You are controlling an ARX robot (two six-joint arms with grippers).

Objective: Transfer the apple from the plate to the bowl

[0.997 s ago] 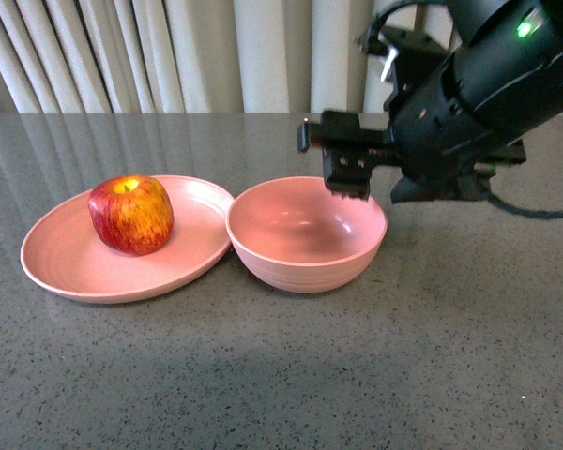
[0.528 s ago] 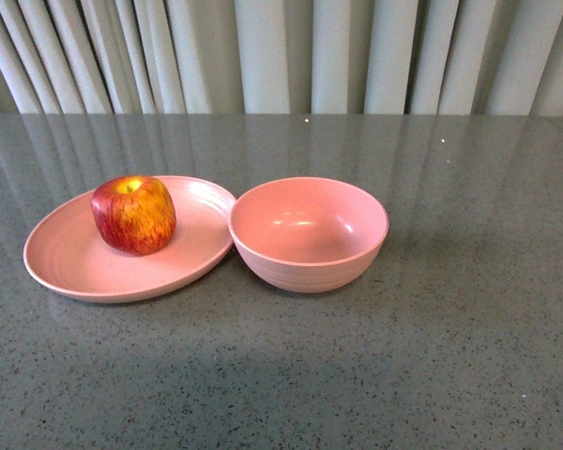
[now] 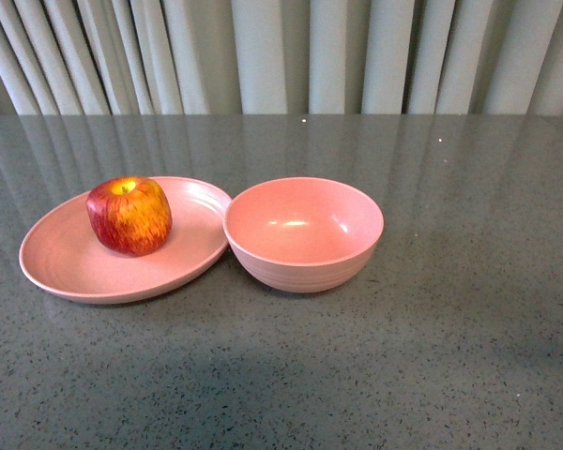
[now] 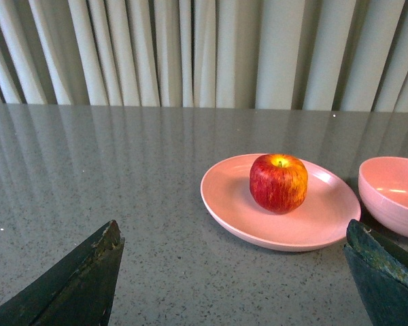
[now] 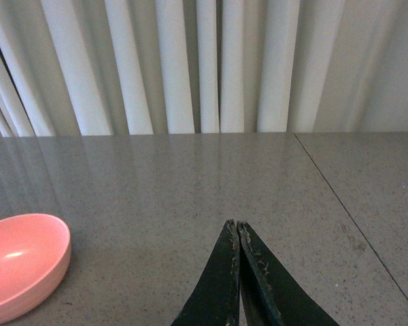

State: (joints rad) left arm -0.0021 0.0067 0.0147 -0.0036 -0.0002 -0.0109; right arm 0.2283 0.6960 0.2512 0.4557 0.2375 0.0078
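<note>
Apple (image 3: 129,216) sits on plate (image 3: 66,267), stem dimple up, left part of table (image 3: 450,356). Bowl (image 3: 303,253) just right of plate, rims abt touching. L pincer (image 4: 232,231) released, fingers wide apart, w/ nothing between them. R pincer (image 5: 236,227) clenched, tips together, right of bowl.

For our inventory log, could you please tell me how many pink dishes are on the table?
2. The shallow plate sits on the left with the apple on it; the deeper bowl stands empty, close beside the plate's right edge. No others show in any view.
</note>
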